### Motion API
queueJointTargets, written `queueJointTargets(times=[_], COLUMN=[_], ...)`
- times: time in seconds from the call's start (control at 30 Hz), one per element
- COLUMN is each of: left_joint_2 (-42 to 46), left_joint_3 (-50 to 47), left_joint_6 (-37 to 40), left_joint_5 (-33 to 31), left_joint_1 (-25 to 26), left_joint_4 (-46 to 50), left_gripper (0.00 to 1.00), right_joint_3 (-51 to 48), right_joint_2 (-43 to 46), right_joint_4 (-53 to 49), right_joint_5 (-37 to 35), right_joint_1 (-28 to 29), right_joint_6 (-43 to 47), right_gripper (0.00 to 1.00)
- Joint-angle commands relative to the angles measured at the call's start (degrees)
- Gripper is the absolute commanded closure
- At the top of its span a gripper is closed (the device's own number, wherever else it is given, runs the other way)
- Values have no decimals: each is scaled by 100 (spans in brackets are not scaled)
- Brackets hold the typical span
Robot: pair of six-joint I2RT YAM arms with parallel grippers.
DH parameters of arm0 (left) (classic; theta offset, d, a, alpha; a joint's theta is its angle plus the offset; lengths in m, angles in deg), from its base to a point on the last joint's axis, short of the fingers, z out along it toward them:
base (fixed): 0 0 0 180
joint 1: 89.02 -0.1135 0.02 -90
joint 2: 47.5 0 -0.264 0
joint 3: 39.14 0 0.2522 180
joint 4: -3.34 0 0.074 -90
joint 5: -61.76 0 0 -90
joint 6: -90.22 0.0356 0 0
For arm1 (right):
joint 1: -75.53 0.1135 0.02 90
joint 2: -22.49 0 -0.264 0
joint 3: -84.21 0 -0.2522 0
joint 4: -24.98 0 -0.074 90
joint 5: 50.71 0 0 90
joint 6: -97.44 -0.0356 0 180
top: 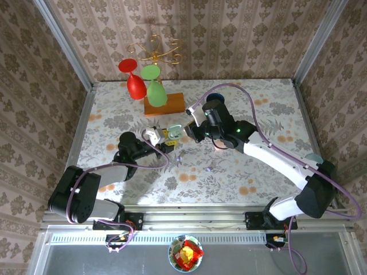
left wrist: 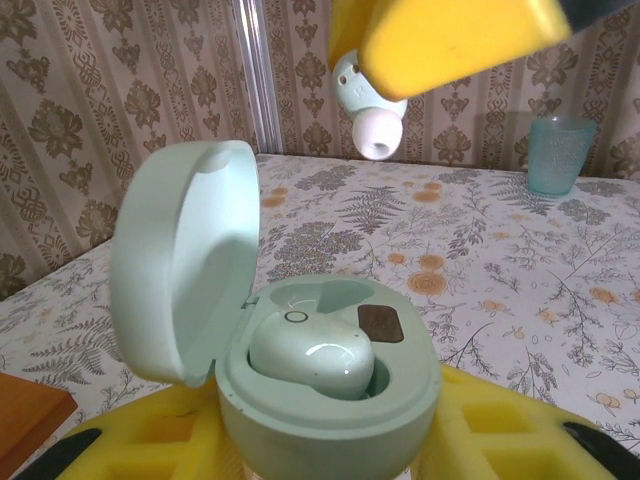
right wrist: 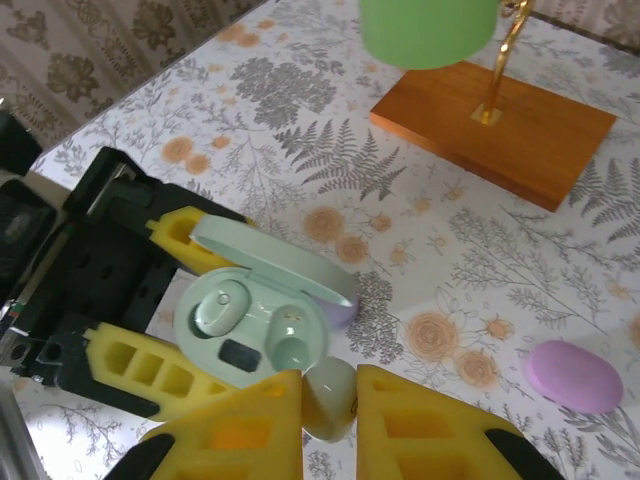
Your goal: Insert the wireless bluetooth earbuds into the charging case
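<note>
- The left gripper [left wrist: 325, 452] is clamped on the open mint charging case [left wrist: 335, 415] at mid-table. One earbud [left wrist: 310, 358] already sits in it.
- The right gripper [right wrist: 328, 388] pinches the second earbud [right wrist: 330, 402] just above the case, near the empty socket [left wrist: 335, 293].
- The earbud looks tiny, light, glossy and slippery. It is best held across its rounded body, leaving the soft tip free, and squeezed only gently.

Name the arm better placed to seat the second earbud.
Right. Right end effector grips the loose earbud by the open case, one slot empty; left end effector holds that case.
</note>
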Motion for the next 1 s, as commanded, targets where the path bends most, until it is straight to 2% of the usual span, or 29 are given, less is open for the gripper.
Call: queueJointTargets(times=[0.0, 0.97], left_joint_2=[47, 63], left_joint_3=[-44, 30], left_joint_6=[75, -4], left_joint_5=[142, 123], left_joint_1=[10, -37], left_joint_4=[-80, -36], left_gripper=[61, 63], right_joint_3=[197, 367], right_joint_2=[-181, -713], right_joint_4=[-55, -141], right_joint_5=[-92, 33], right_joint_1=[67, 148], right_joint_6=[239, 318], right_gripper=[82, 82])
